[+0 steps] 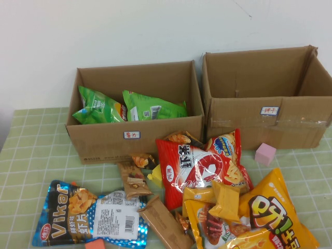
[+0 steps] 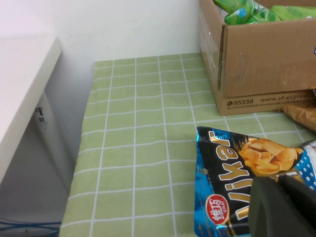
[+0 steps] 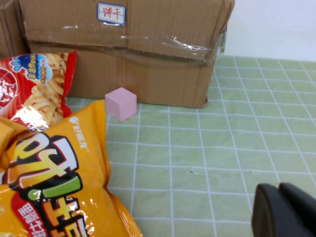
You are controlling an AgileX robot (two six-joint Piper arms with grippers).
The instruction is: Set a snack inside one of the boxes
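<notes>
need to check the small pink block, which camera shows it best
The right wrist view: the pink cube sits near, unobstructed, before the right box. The high view shows it smaller; the left wrist view misses it.

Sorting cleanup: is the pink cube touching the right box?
Apart. The right wrist view shows green tablecloth between the pink cube and the right box.

Lighting: we record even, bright, diffuse light; soft shadows fall inside both boxes. Glare: we note white sheen on the red bag and the blue Viker bag beside it. Focus: dark left gripper and right gripper blurred.
</notes>
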